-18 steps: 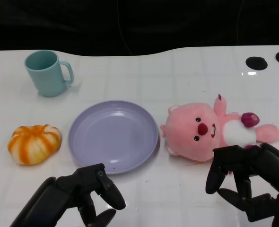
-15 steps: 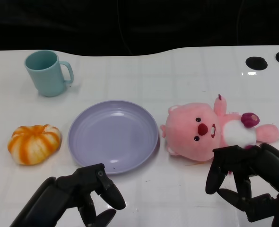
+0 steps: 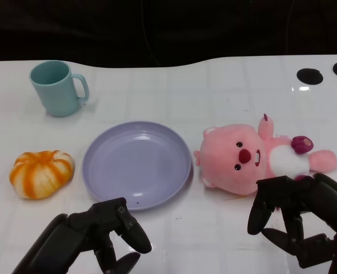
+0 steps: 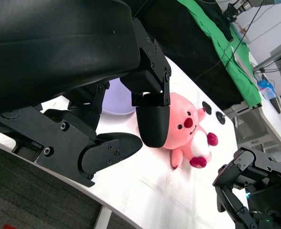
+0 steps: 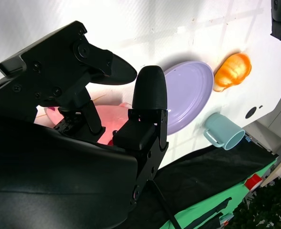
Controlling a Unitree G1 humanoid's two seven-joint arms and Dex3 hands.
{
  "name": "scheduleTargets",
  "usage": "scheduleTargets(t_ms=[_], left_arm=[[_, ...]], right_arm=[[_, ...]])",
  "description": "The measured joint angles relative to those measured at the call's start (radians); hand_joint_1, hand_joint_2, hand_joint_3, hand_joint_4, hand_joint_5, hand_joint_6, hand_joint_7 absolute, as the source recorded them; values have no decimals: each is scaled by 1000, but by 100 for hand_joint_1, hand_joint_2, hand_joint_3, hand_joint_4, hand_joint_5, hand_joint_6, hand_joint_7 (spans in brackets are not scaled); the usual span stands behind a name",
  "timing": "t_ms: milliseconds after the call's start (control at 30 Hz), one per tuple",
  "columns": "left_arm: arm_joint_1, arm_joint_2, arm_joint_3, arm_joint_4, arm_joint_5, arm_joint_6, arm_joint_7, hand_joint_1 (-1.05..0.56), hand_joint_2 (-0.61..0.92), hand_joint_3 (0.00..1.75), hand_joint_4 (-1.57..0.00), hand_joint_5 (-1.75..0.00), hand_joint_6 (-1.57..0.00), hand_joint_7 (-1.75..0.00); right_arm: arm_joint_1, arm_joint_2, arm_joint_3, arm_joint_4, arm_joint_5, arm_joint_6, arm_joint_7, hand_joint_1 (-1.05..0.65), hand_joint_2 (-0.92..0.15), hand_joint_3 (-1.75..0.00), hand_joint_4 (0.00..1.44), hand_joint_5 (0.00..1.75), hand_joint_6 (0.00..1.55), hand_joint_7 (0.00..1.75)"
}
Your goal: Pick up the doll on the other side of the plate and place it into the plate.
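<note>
A pink plush doll (image 3: 254, 160) with a white belly lies on its back on the white table, just right of the lavender plate (image 3: 136, 164). My right hand (image 3: 300, 220) hovers at the doll's near side, fingers apart and holding nothing; its fingertips are well clear of the doll's belly. My left hand (image 3: 94, 237) sits at the near edge in front of the plate, fingers loosely curled and apart, empty. The left wrist view shows the doll (image 4: 188, 131) beyond the fingers (image 4: 152, 119) and the plate (image 4: 116, 98). In the right wrist view the doll (image 5: 113, 119) lies behind the fingers (image 5: 149, 90), with the plate (image 5: 188, 93) beyond.
An orange-and-white pumpkin toy (image 3: 41, 173) lies left of the plate. A teal mug (image 3: 58, 88) stands at the back left. Two black round holes (image 3: 309, 75) mark the table's far right. The table's back edge meets a dark backdrop.
</note>
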Motion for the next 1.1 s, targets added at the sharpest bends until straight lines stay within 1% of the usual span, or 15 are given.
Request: scheduleTargets(t_ms=[133, 200, 233, 267, 367, 467, 533, 600, 633, 700, 800, 867, 900, 1100], left_arm=[[0, 0, 0, 0, 0, -1, 0, -21, 72, 81, -66, -165, -61, -132], [0, 0, 1, 0, 0, -2, 0, -21, 71, 81, -66, -165, -61, -132], [0, 0, 1, 0, 0, -2, 0, -21, 71, 81, -66, -165, -61, -132], [0, 0, 1, 0, 0, -3, 0, -21, 71, 81, -66, -165, -61, -132], [0, 0, 1, 0, 0, -3, 0, -21, 71, 81, -66, -165, -61, -132], [0, 0, 1, 0, 0, -3, 0, -21, 72, 80, -66, -165, -61, -132], [0, 0, 1, 1, 0, -4, 0, -21, 72, 80, -65, -165, -61, -132], [0, 0, 1, 1, 0, -6, -1, -21, 72, 80, -65, -165, -61, -132], [0, 0, 1, 2, 0, -6, -1, -21, 72, 80, -65, -165, -61, -132], [0, 0, 1, 3, 0, -6, -1, -21, 71, 80, -66, -165, -61, -132], [0, 0, 1, 3, 0, -6, -1, -21, 71, 81, -66, -165, -61, -131], [0, 0, 1, 3, 0, -6, -1, -21, 71, 81, -66, -165, -61, -131], [0, 0, 1, 3, 0, -6, -1, -21, 71, 81, -66, -165, -61, -131], [2, 0, 0, 3, 0, -5, -1, -20, 71, 81, -65, -164, -61, -131]], right_arm=[[0, 0, 0, 0, 0, 0, 0, -10, -52, -97, 87, 175, 79, 114], [0, 0, 0, 0, 0, 0, 0, -9, -52, -97, 83, 172, 78, 109], [0, 0, 0, 0, 0, 0, -1, -8, -52, -96, 82, 167, 78, 106], [0, 1, 0, 0, 0, 0, -3, -8, -54, -95, 79, 151, 77, 99], [0, 8, -1, -1, 0, 4, -13, -7, -55, -91, 76, 130, 74, 85], [0, 18, -3, -5, -1, 21, -31, -8, -60, -81, 70, 120, 68, 75], [-1, 20, -6, -5, -4, 20, -46, -10, -63, -75, 68, 115, 65, 70], [-4, 20, -8, -3, -27, 18, -66, -16, -71, -58, 71, 102, 65, 58], [-6, 20, -8, -1, -40, 18, -76, -17, -74, -53, 72, 99, 66, 55], [-10, 21, -11, 3, -42, 19, -84, -21, -85, -31, 66, 98, 60, 47], [-20, 37, -21, 6, -30, 39, -92, -23, -90, -17, 59, 96, 52, 41], [-28, 42, -22, 10, -26, 41, -94, -27, -92, -14, 56, 96, 46, 38], [-33, 42, -23, 11, -26, 45, -95, -30, -92, -13, 53, 95, 41, 35], [-56, 36, -41, 11, -48, 101, -96, -45, -92, -10, 41, 93, 22, 24]])
